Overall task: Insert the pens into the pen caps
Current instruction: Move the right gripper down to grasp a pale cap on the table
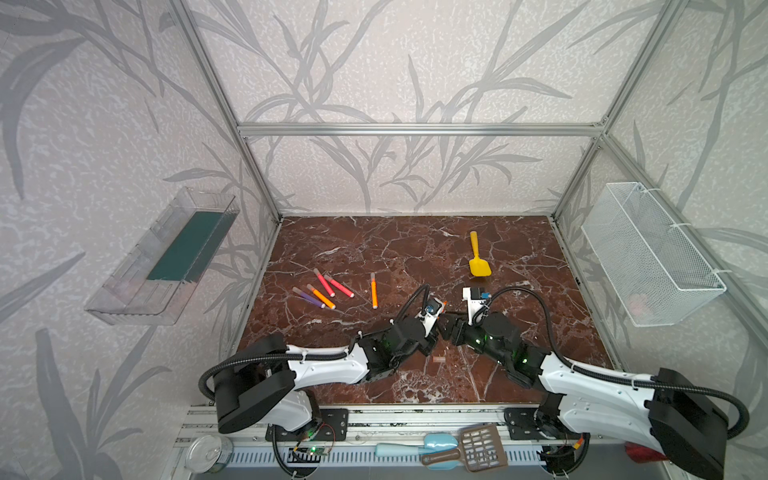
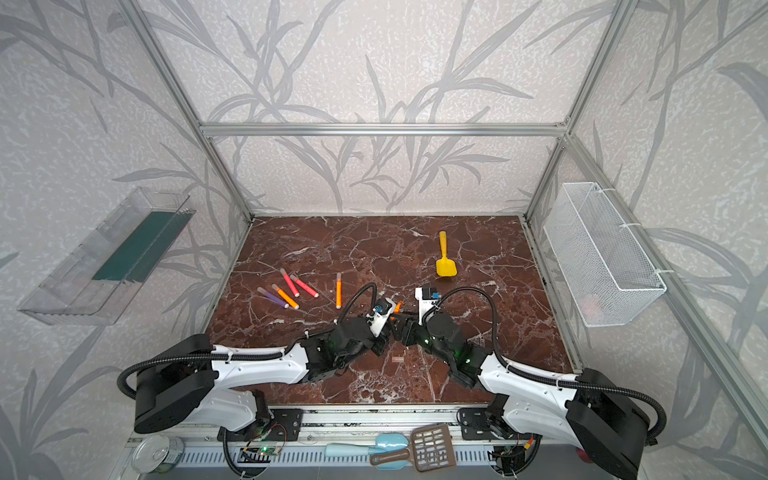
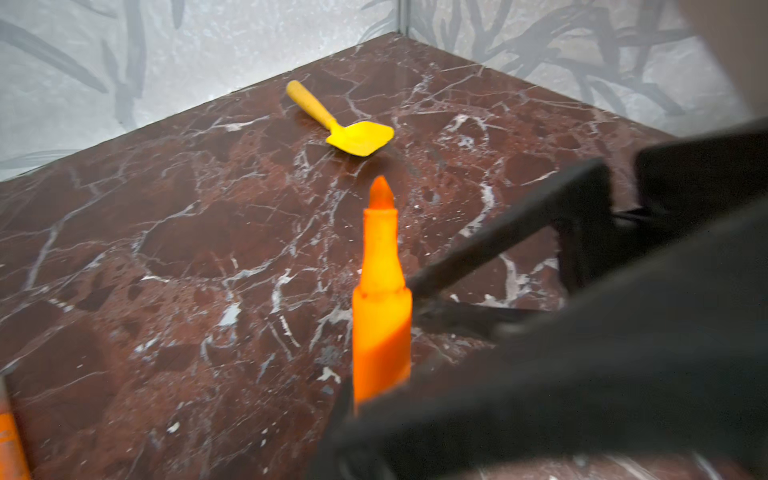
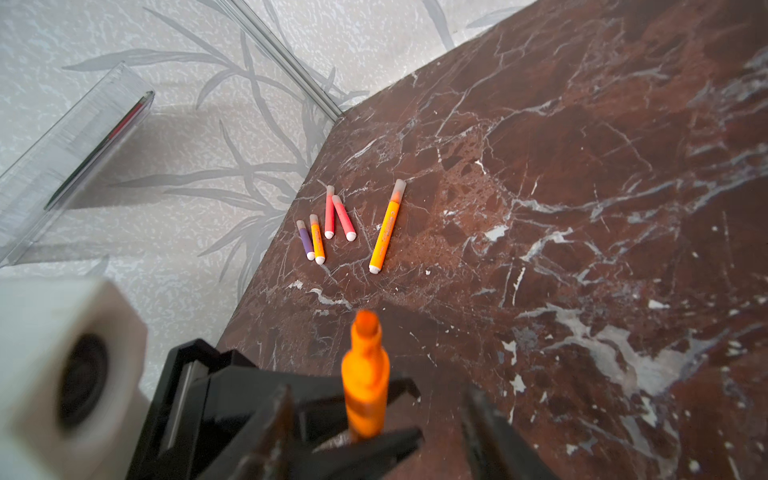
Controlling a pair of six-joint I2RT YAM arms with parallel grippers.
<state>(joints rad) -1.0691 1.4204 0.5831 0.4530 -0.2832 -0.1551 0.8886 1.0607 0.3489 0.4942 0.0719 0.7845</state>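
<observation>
The left gripper (image 3: 376, 409) clamped an orange pen (image 3: 381, 316), its tip bare. The right gripper (image 4: 379, 409) stood open close by.

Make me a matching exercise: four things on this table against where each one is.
1 purple pen
2 yellow shovel
3 loose pen cap
4 uncapped orange pen

A in the shut left gripper
B toward the back right of the table
C leftmost of the capped pens
D alone near the table's front edge

Pairs: 1-C, 2-B, 3-D, 4-A
</observation>
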